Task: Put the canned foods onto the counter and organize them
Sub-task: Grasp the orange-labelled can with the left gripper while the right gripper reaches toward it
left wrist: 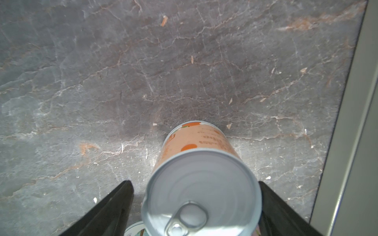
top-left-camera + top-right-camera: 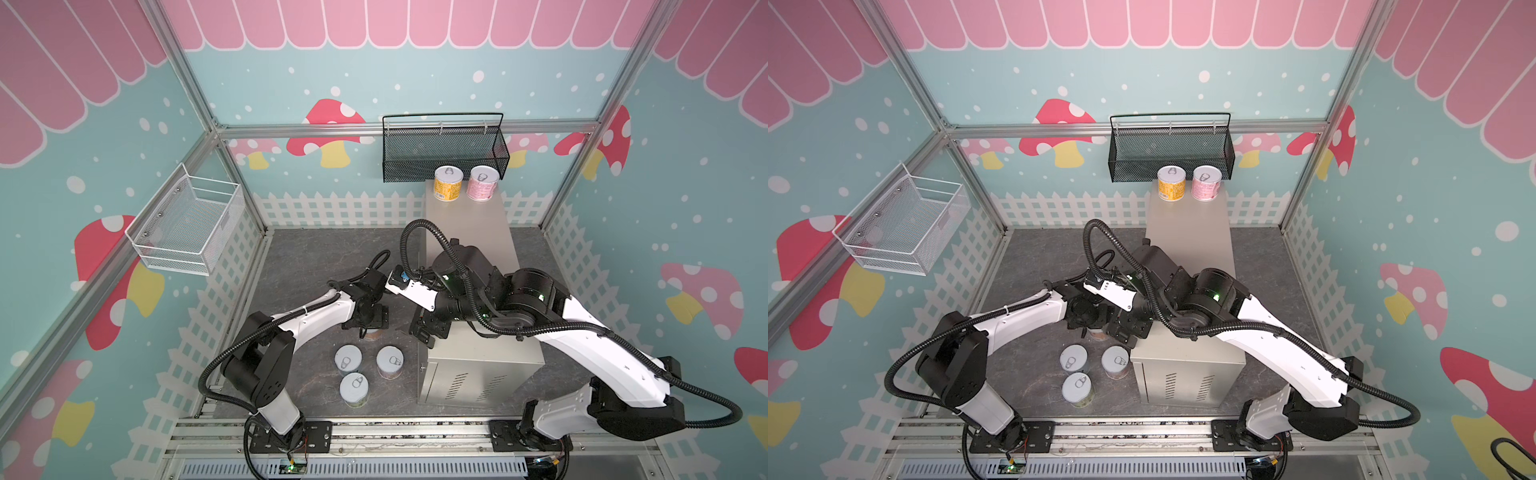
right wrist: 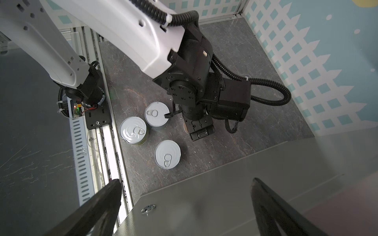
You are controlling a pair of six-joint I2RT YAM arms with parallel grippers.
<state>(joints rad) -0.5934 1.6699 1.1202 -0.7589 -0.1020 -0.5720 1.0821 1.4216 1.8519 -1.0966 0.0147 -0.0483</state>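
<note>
Two sorted, yellow can [image 2: 448,183] and pink can [image 2: 481,183] at the far end of the counter [image 2: 469,226] | step: left gripper [image 1: 195,182] straddles orange can [image 1: 196,139] standing just beside the counter, pinch unclear | right gripper [image 3: 185,180] wide, empty, over counter's near corner | next, I'd say: squeeze firm, lift straight up

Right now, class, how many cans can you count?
6. Yellow can and pink can on the counter, far end; three more cans on the dark tabletop beside it; orange can within the left claw. Others may be hidden.
</note>
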